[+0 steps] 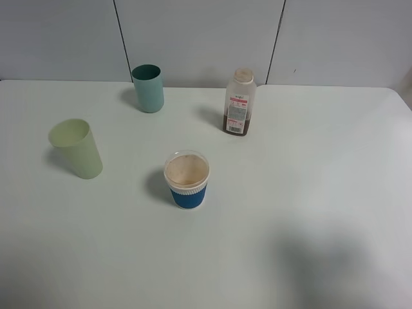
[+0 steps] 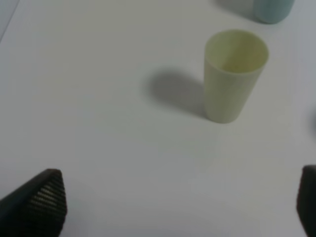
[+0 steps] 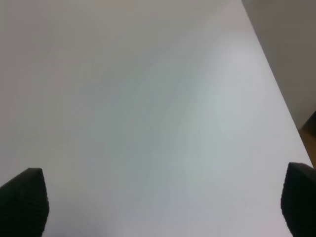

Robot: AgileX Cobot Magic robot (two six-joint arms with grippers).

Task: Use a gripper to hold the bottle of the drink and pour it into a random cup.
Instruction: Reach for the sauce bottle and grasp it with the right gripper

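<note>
The bottle of the drink [image 1: 239,103] stands upright at the back of the white table, capped, with brown liquid low inside. The cup [image 1: 187,179] with the blue sleeve stands near the table's middle, in front and to the left of the bottle. Neither arm shows in the exterior high view. In the left wrist view my left gripper [image 2: 178,203] is open over bare table, its fingertips [image 2: 43,202] far apart with nothing between them. My right gripper [image 3: 163,202] is also open, above bare table near the right edge, holding nothing.
A pale yellow-green tumbler [image 1: 76,148] stands at the left, also seen as the tumbler [image 2: 234,74] ahead of my left gripper. A teal tumbler [image 1: 148,87] stands at the back left. The table's right edge [image 3: 276,84] runs close beside my right gripper.
</note>
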